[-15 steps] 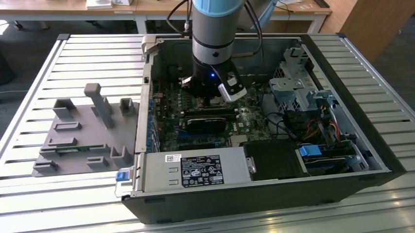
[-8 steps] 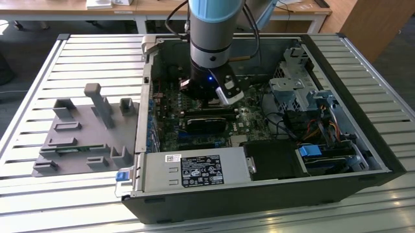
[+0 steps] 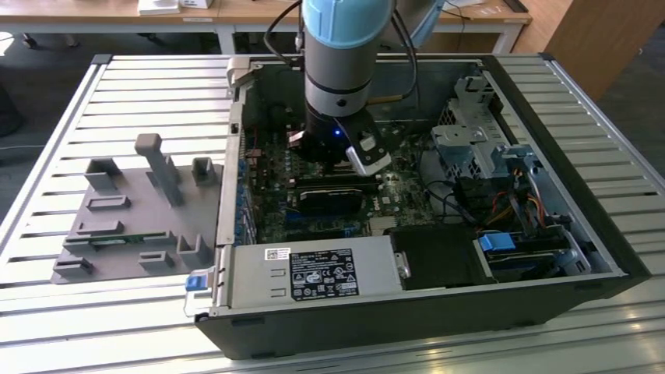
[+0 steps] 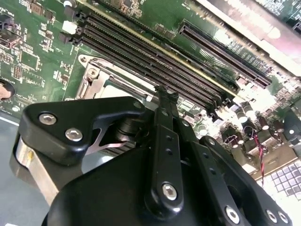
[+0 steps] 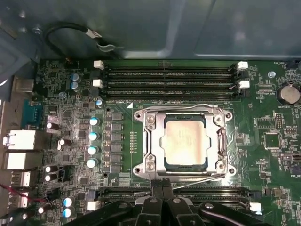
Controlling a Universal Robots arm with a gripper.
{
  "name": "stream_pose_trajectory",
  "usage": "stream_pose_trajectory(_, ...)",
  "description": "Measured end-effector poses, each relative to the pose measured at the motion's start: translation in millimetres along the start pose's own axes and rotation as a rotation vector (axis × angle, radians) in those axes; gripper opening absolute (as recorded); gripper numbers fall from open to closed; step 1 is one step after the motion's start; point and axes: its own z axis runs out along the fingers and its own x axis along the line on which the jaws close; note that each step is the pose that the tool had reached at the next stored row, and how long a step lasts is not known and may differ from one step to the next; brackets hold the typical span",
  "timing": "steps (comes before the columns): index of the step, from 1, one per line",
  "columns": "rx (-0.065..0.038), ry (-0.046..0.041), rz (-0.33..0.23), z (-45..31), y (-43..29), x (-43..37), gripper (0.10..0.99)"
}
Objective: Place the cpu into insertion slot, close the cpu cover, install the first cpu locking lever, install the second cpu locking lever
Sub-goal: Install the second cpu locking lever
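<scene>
Gripper (image 5: 162, 188) fingertips look pinched together, holding nothing, at my frame's bottom; cpu (image 5: 185, 141) sits under the cpu cover (image 5: 155, 141), so a skewed push may slip off a lever

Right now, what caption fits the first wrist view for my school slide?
The cpu sits in the insertion slot under the closed cpu cover, the pincer just beside it.

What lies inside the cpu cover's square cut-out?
In the first wrist view, the cpu shows through the cpu cover, its pale metal top filling most of the opening. The insertion slot beneath is covered, so its contacts cannot be seen.
</scene>
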Motion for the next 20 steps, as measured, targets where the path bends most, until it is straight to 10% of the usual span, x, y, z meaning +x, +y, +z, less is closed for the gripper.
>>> stream_pose_trajectory(8,-0.045,0.0008,0.000,-0.6,-7.8,6.7,0.106)
stream_pose_trajectory(20,-0.087,0.0013,0.001,10.5,-11.4,9.1,0.106)
